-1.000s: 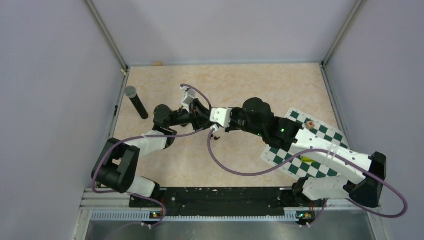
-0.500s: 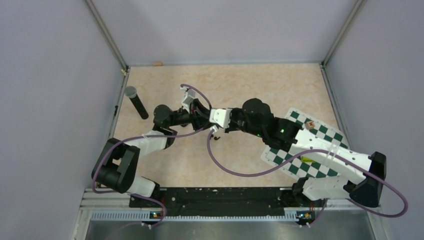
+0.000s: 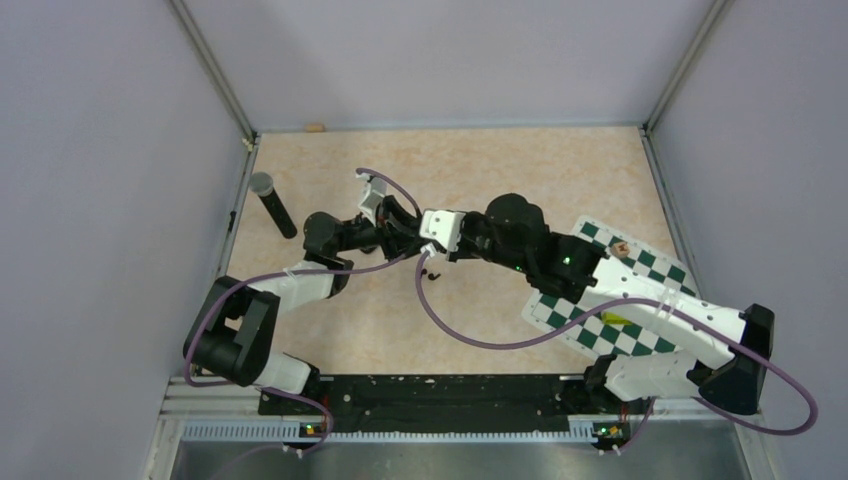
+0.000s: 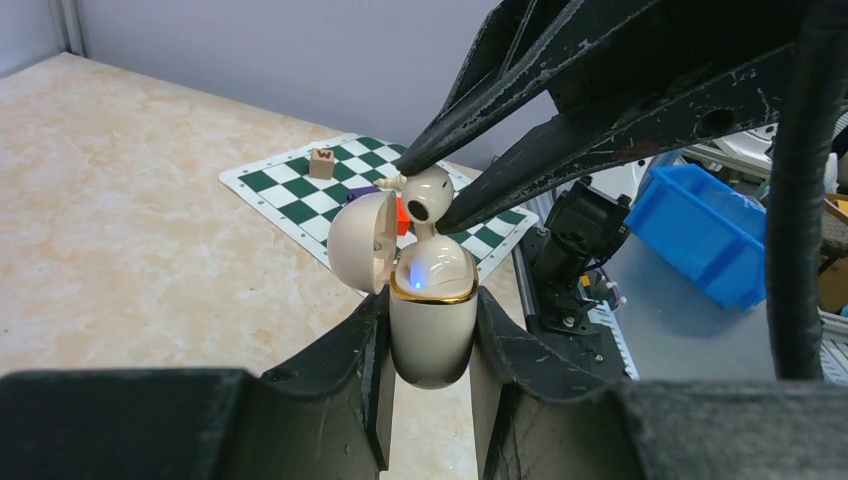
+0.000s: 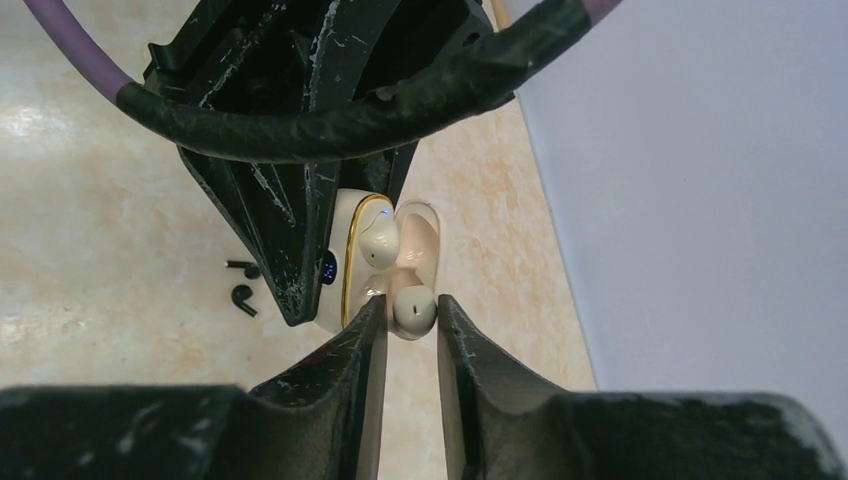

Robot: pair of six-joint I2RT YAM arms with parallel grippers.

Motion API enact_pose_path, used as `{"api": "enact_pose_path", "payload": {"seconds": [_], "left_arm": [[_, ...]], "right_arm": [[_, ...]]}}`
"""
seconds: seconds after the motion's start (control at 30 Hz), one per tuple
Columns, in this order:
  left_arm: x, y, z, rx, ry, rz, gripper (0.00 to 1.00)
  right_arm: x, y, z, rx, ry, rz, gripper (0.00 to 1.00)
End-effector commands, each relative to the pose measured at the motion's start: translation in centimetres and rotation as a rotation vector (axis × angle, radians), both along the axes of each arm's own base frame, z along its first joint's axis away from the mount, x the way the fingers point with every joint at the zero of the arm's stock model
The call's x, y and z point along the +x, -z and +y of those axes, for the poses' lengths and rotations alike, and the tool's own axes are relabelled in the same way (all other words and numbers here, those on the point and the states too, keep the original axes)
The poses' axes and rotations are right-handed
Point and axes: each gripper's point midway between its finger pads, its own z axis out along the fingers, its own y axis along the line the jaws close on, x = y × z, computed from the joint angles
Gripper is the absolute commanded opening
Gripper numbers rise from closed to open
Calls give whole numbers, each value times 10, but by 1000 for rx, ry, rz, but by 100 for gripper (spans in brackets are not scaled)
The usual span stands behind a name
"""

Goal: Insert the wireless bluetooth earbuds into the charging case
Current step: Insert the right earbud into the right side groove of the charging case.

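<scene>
The charging case (image 4: pixel 430 330) is a cream pebble with a gold rim, not black. It stands upright, its lid (image 4: pixel 360 240) swung open to the left. My left gripper (image 4: pixel 430 310) is shut on its body. One cream earbud (image 4: pixel 435 265) sits in the case beside a blue light. A second cream earbud (image 5: pixel 413 312) is pinched between the tips of my right gripper (image 5: pixel 412 305), just above the case's open mouth (image 5: pixel 345 265). In the top view both grippers meet at the table's middle (image 3: pixel 412 238), hiding the case.
Two tiny black buds (image 5: pixel 243 298) lie on the table beside the case. A black microphone (image 3: pixel 272 205) lies at the left. A green chessboard mat (image 3: pixel 620 300) with a small wooden cube (image 3: pixel 619 247) is at the right. A purple cable (image 3: pixel 470 340) loops across the middle.
Both grippers and the case have shifted slightly upward. The right gripper's fingers have eased apart a little around the earbud.
</scene>
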Motion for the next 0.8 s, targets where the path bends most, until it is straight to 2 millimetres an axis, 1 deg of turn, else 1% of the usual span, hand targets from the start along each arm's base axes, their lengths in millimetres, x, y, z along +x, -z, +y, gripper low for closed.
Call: {"api": "enact_pose_path", "payload": {"seconds": [0.0,0.07,0.2,0.47,0.6,0.67,0.77], "left_arm": [[-2,-23,4,-68,-18,-100,0],[-3,-24,5,-74,-19,-101,0],[-4,-25,5,-77,-19,-106,0],[-5,-26,6,-80,-15,-115,0],[-7,-30,7,-89,-12,-125,0],[-8,-33,9,-99,-13,-133,0],[-13,-45,15,-135,-19,-169,0]], "right_arm": [[-10,-26,9,78,-28,20,27],[-12,-29,9,87,-31,27,32],[-12,-38,10,111,-24,33,36],[-8,-66,9,190,28,53,55],[-10,-76,6,215,30,62,66],[-11,-84,1,235,45,59,70],[-8,-107,-13,304,81,53,77]]}}
